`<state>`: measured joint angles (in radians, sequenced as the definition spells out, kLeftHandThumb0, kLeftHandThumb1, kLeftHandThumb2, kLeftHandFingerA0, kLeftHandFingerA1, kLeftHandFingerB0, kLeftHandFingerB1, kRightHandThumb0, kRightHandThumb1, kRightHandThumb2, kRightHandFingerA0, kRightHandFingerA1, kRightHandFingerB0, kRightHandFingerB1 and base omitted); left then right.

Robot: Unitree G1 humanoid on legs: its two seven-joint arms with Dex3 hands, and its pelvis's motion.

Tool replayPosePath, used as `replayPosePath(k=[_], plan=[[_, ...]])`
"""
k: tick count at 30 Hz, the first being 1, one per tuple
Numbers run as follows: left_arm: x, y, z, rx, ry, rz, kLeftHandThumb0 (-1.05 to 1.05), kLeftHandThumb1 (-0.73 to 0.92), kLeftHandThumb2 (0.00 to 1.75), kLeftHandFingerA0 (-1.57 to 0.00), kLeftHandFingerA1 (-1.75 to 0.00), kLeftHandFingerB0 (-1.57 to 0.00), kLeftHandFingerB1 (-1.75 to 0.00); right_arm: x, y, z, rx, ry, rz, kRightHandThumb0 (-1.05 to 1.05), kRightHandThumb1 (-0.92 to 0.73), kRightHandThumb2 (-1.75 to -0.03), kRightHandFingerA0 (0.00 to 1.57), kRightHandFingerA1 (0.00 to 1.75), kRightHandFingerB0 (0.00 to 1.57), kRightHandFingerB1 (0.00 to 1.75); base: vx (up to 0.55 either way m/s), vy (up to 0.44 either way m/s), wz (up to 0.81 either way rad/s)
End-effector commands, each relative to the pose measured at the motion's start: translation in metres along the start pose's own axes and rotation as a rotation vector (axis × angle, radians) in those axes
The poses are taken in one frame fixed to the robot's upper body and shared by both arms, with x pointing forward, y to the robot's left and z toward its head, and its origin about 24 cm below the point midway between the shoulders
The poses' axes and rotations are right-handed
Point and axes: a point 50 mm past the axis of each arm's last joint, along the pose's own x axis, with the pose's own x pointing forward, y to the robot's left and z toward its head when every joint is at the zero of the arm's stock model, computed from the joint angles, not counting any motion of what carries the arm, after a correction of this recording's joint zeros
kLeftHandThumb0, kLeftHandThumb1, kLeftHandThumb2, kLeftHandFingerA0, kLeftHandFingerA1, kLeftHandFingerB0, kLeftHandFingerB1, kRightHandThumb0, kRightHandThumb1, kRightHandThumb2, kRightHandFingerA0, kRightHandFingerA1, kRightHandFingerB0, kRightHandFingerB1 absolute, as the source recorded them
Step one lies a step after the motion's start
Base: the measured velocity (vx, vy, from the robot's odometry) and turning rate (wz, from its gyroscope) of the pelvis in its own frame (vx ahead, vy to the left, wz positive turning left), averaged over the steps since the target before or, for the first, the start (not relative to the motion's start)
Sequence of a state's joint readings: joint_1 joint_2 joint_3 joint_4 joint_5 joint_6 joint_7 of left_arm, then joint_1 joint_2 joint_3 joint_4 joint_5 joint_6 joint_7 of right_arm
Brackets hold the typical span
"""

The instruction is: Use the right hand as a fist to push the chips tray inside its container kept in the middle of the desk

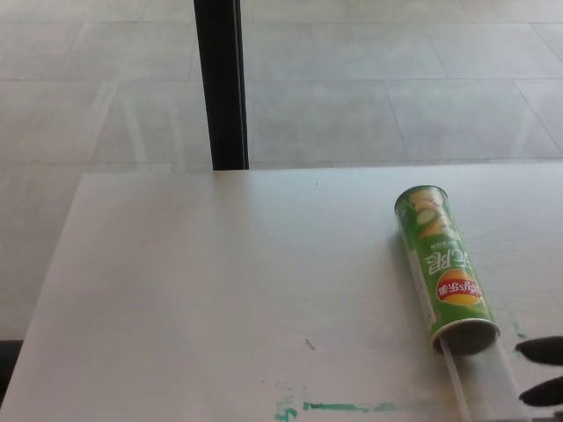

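at the bottom right corner of the frame two black fingertips (544, 350) of the right robot hand (542, 369) poke in from the edge, one above the other with a gap of pale bench between them. so little of the robot hand shows that i cannot tell whether it is spread or balled up; it holds nothing that i can see. the left robot hand is nowhere in the frame.

just left of those fingertips, a clear plastic chips tray (482, 385) sticks out of the open mouth of the container and runs down to the bottom edge. it is see-through and hard to read against the surface. the fingertips look just beside it, but whether they touch it i cannot tell.

the container (444, 266) is a green chips tube lying on its side at the right of the frame, open end nearest, closed end pointing up and a little left. its red and yellow logo faces up.

streaks of green paint (352, 407) mark the bench (220, 290) along the bottom centre.

beyond the far edge of the bench lies a pale tiled floor (396, 88), with a black post (220, 83) standing upper left of centre.
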<state>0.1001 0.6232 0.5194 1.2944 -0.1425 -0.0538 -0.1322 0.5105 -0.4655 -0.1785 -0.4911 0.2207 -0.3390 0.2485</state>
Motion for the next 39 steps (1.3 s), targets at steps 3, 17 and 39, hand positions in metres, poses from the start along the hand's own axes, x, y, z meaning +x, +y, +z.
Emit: replayPosePath(k=[3, 17, 39], plan=[[-0.001, 0.009, 0.007, 0.011, -0.027, 0.026, -0.73, 0.91, 0.67, -0.62, -0.79, -0.48, -0.53, -0.004, 0.015, 0.004, -0.308, 0.032, 0.323, -0.53, -0.67, -0.6, 0.86, 0.65, 0.66, 0.49, 0.0, 0.0, 0.0], [0.0, 0.009, 0.012, 0.003, -0.032, 0.023, -0.71, 0.92, 0.67, -0.6, -0.78, -0.46, -0.54, -0.005, 0.017, -0.005, -0.547, 0.205, 0.529, -0.56, -0.68, -0.6, 0.85, 0.66, 0.63, 0.47, 0.0, 0.0, 0.0], [0.0, 0.009, 0.011, -0.051, -0.033, 0.022, -0.71, 0.89, 0.66, -0.6, -0.86, -0.44, -0.54, -0.005, 0.01, -0.042, -0.71, 0.646, 0.725, -0.56, -0.55, -0.9, 0.66, 0.73, 0.44, 0.56, 0.0, 0.0, 0.0]])
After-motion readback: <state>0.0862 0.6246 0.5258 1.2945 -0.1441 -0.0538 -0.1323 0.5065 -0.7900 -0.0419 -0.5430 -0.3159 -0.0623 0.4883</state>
